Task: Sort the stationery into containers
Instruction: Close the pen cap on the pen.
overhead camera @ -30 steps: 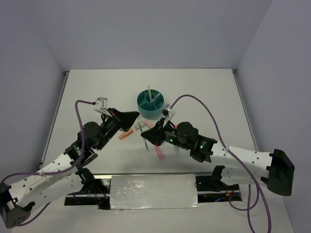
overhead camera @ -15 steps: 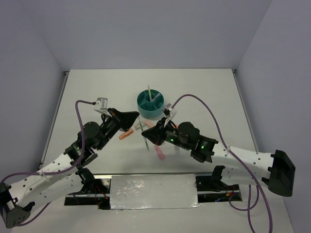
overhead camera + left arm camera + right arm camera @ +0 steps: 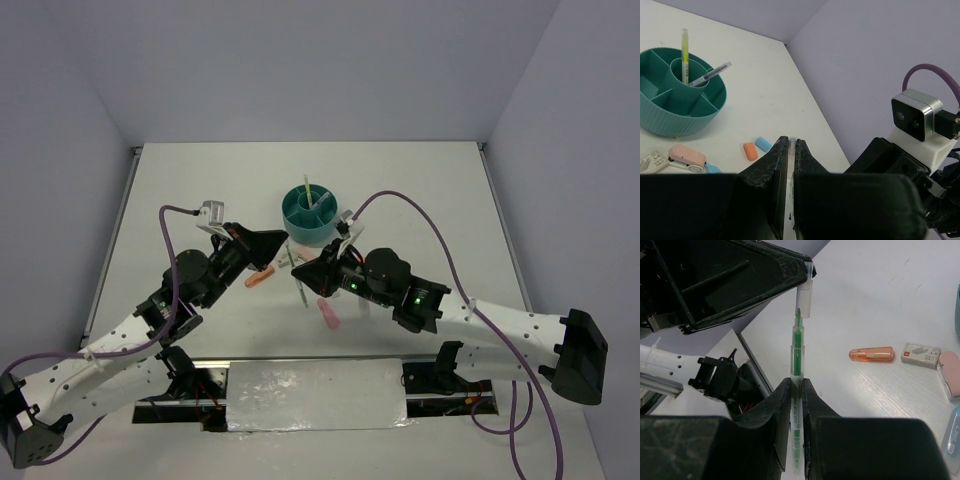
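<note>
1. White table (image 3: 200,180), teal organizer (image 3: 292,222); from above you can hardly see what is held.
2. Just before the organizer, your left gripper (image 3: 791,150) pinches a clear cap (image 3: 792,141), your right gripper (image 3: 796,383) a green pen (image 3: 797,340), tips facing.

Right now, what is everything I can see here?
teal organizer: one, teal, mid-table
yellow pen: one, yellow, upright in organizer's centre cup
clear pen: one, clear-grey, leaning there
green pen: one, green, in right gripper
cap: one, clear, in left gripper
orange case: one, orange, on table
small box: one, whitish, beside orange case
orange block: one, orange, near organizer
blue block: one, blue, beside orange block
pink item: one, pink, near organizer
table: one, white, under everything
left gripper: one, black, gripping cap
right gripper: one, black, gripping green pen
</note>
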Motion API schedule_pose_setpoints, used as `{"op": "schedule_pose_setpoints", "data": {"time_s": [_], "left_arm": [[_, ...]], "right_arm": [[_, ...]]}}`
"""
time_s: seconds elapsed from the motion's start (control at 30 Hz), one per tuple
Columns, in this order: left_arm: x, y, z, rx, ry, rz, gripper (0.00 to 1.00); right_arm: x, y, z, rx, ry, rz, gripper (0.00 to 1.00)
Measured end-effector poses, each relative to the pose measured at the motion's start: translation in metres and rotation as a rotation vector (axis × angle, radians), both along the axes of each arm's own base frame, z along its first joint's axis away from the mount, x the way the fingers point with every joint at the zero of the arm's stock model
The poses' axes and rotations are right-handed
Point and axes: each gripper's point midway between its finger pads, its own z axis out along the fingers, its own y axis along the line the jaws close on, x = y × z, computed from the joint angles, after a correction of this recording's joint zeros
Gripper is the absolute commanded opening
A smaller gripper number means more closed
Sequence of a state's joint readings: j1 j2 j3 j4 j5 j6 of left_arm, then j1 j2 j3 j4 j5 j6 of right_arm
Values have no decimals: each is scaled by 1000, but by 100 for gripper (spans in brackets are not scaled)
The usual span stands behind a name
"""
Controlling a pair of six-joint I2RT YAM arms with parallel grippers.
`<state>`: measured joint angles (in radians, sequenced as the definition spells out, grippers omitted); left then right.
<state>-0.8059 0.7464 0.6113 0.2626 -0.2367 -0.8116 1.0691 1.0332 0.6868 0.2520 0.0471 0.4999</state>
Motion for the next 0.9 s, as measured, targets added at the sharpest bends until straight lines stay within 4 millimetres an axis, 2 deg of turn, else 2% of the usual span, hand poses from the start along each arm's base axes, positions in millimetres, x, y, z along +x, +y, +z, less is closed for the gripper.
{"op": "schedule_pose_setpoints", "data": {"time_s": [0.2,0.57,0.83,0.9], "left_arm": [[-1,2,3,-13,-4,0,0],[-5,4,13,-64,-25,-13,1],[-4,2,19,-5,-78,-22,25],[-5,2,24,15,-100,-26,23]], "right_arm": [[3,0,3,-5,1,-12,0],[15,10,25,21,-42,-24,0],[18,10,29,-12,-144,4,0],[18,10,32,-13,-163,9,0]]}}
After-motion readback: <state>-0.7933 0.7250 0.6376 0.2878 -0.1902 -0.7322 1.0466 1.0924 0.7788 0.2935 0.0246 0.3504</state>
